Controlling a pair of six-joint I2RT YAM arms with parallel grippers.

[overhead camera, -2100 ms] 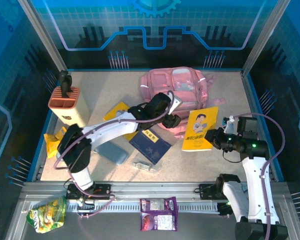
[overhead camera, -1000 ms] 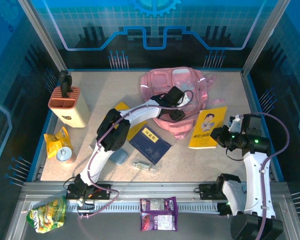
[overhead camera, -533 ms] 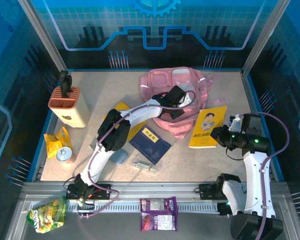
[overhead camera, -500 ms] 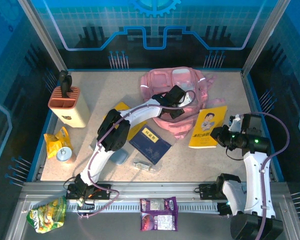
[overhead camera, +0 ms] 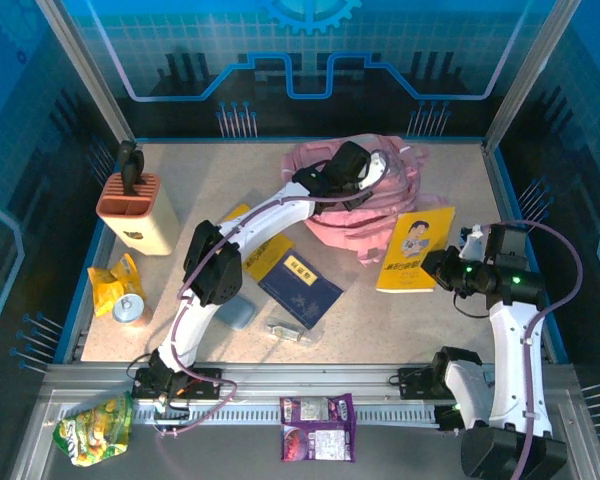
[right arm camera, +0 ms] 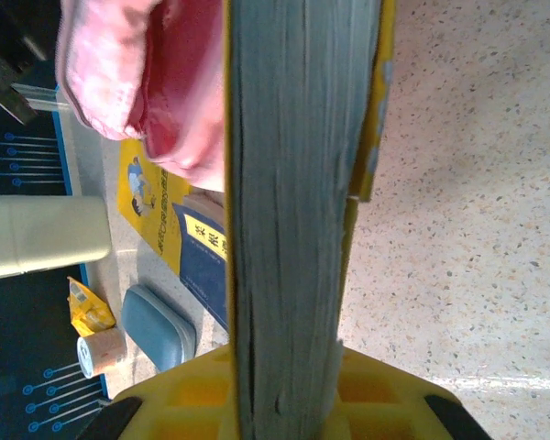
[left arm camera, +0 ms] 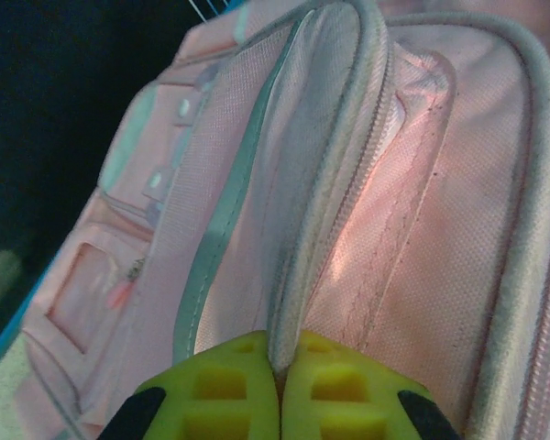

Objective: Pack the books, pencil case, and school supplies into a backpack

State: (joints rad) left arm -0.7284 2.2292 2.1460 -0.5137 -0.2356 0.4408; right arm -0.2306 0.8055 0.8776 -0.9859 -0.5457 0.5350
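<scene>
The pink backpack (overhead camera: 350,225) lies at the back middle of the table. My left gripper (overhead camera: 365,170) is shut on a piped edge of the backpack (left arm camera: 394,229), the fabric pinched between the green fingers (left arm camera: 220,390) and pulled up. My right gripper (overhead camera: 442,268) is shut on a yellow book (overhead camera: 415,248), held tilted just right of the backpack; its page edge (right arm camera: 293,183) runs out from the jaws. A second yellow book (overhead camera: 265,258) and the navy book (overhead camera: 302,288) lie overlapping at centre. The grey-blue pencil case (overhead camera: 235,313) and a small clear school supplies item (overhead camera: 288,332) lie nearer the front.
A beige, orange-topped block (overhead camera: 135,210) stands at the left. A yellow snack bag (overhead camera: 105,280) and a small can (overhead camera: 128,308) sit by the left edge. On the front rail lie a green bag (overhead camera: 95,428) and purple packets (overhead camera: 318,425).
My left gripper went from open to shut on the backpack's edge and drew it up and toward the back. The right arm with its yellow book has barely moved.
</scene>
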